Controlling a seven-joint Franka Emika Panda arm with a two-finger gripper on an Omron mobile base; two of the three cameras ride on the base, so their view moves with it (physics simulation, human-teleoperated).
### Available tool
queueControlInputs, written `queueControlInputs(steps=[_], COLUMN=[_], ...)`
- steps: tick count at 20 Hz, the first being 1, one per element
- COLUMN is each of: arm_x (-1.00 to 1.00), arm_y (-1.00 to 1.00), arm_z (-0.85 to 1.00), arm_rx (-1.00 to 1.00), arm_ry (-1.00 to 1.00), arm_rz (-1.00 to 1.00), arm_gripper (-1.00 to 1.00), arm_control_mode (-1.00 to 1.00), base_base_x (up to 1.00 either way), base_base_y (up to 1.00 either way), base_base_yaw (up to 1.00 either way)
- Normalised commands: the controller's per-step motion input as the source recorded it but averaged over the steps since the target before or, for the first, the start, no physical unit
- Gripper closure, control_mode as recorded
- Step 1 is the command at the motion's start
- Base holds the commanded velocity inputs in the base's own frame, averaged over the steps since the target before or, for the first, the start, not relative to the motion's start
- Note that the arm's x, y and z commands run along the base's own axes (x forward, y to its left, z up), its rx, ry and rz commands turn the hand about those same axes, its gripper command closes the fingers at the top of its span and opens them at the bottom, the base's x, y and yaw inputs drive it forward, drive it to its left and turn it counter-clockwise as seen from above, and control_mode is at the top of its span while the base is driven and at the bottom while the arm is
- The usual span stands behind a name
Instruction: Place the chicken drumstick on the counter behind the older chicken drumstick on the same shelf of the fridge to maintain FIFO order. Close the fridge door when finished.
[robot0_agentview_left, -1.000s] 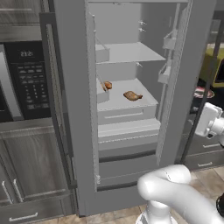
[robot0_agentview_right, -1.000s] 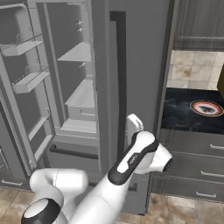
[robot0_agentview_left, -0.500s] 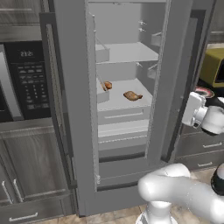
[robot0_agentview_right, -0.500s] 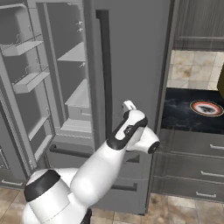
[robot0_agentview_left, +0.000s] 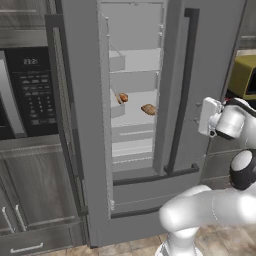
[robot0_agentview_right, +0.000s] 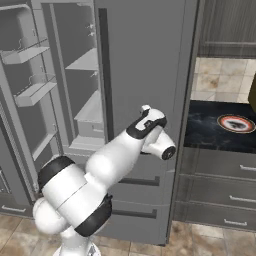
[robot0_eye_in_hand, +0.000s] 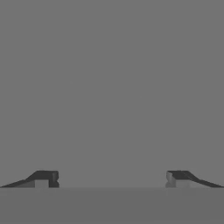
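1. The fridge (robot0_agentview_left: 135, 200) stands before me, tall and grey, with its interior showing through a narrow gap in the left base view and two wide drawer fronts below.
2. The fridge door (robot0_agentview_left: 205, 75) is swung most of the way in; its long dark vertical handle (robot0_agentview_left: 182, 90) runs down the face. In the right base view the same door (robot0_agentview_right: 150, 55) blocks most of the shelves.
3. The counter (robot0_agentview_right: 220, 132), black with thin white veins, sits to the right of the fridge above grey drawer fronts, and a round plate (robot0_agentview_right: 236, 123) rests on it.
4. My claw (robot0_eye_in_hand: 112, 178) is released, its two dark tips set wide apart with nothing between them, facing flat grey door surface at very close range. In the left base view my hand (robot0_agentview_left: 210, 117) is against the door's outer face.
5. Two drumsticks lie on the same fridge shelf: one chicken drumstick (robot0_agentview_left: 148, 109) nearer the front, the other (robot0_agentview_left: 122, 98) further back and left.
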Motion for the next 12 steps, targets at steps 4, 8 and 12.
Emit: queueControlInputs(steps=[4, 8, 12], arm_x=[0.67, 0.6, 0.58], arm_y=[0.08, 0.01, 0.0], arm_z=[0.0, 0.0, 0.0], arm_rx=[0.0, 0.0, 0.0], arm_ry=[0.02, 0.03, 0.04], arm_rz=[-0.1, -0.08, -0.07], arm_gripper=[-1.0, -1.0, -1.0], arm_control_mode=[-1.0, -1.0, -1.0], base_base_x=[0.0, 0.0, 0.0], base_base_y=[0.0, 0.0, 0.0], base_base_yaw=[0.0, 0.0, 0.0])
